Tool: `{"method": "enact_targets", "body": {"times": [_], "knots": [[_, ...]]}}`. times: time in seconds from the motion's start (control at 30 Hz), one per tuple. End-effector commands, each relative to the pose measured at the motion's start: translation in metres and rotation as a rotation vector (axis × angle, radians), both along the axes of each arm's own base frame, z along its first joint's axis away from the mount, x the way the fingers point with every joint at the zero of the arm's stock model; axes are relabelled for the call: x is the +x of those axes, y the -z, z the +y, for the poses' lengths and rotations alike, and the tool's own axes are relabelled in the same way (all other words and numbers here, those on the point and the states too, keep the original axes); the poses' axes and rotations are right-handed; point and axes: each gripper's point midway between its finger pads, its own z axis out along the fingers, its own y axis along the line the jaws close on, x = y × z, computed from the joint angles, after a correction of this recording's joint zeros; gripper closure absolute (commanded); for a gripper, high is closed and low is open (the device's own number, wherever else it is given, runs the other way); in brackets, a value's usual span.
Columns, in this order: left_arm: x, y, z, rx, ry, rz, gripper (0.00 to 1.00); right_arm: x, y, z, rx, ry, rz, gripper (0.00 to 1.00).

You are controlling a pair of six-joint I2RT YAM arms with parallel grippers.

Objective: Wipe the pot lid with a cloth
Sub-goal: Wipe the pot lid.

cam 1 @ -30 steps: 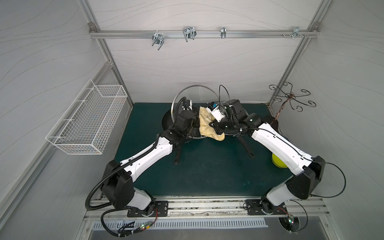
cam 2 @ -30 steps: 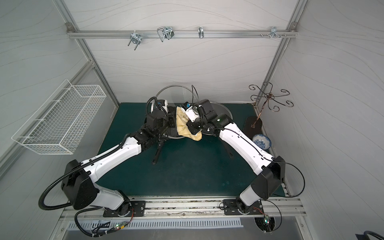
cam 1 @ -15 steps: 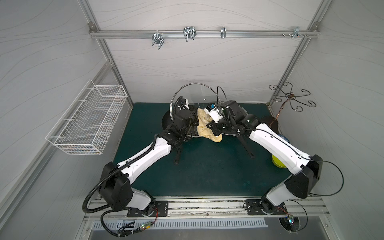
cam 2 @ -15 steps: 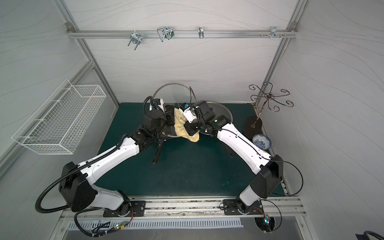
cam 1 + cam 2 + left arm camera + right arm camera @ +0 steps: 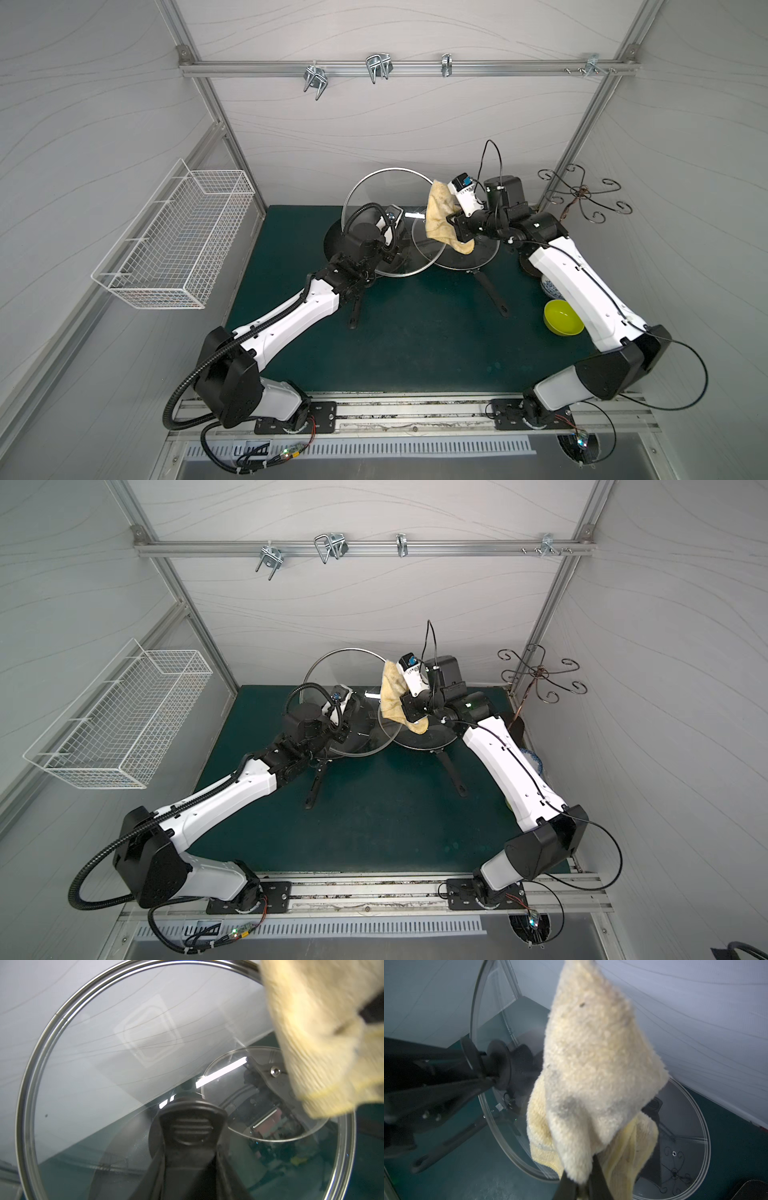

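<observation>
- The left gripper (image 5: 188, 1130) clasps the pot lid (image 5: 374, 195) by its knob, holding it upright above the table's (image 5: 415, 353) back edge.
- The cloth (image 5: 440, 216) (pale yellow, grey-stained) lies against the lid's right rim.
- The right gripper (image 5: 580, 1184) is clenched on the cloth.
- A green bowl (image 5: 564, 317) sits near the table's right edge.

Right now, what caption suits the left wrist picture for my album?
The left hand grips a glass lid by its knob; a yellow cloth overlaps the rim.
</observation>
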Motion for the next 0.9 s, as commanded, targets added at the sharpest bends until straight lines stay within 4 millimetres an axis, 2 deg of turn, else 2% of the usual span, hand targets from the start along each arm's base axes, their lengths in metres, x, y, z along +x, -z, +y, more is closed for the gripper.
{"method": "enact_targets", "body": {"times": [0.0,0.13,0.3,0.4,0.57,0.67,0.73,0.87], "knots": [[-0.019,-0.109,-0.013,0.042,0.143,-0.407,1.00,0.013,-0.007,0.005,-0.013,-0.008,-0.034,1.00],[-0.028,-0.090,-0.028,0.197,0.262,-0.415,1.00,0.023,-0.012,0.022,0.007,-0.043,-0.040,1.00],[-0.035,-0.058,-0.040,0.410,0.368,-0.407,1.00,0.032,-0.009,0.053,-0.038,-0.124,-0.062,1.00],[-0.035,-0.052,-0.042,0.463,0.383,-0.412,1.00,0.032,-0.004,0.074,-0.056,-0.174,-0.062,1.00],[-0.029,-0.055,-0.045,0.463,0.377,-0.416,1.00,0.026,0.007,0.115,-0.042,-0.260,-0.044,1.00],[-0.027,-0.055,-0.048,0.459,0.384,-0.414,1.00,0.021,0.008,0.134,0.001,-0.307,-0.027,1.00],[-0.025,-0.056,-0.049,0.440,0.374,-0.407,1.00,0.022,0.007,0.134,0.019,-0.302,-0.020,1.00],[-0.017,-0.065,-0.047,0.350,0.310,-0.395,1.00,0.033,-0.002,0.112,0.028,-0.244,-0.033,1.00]]}}
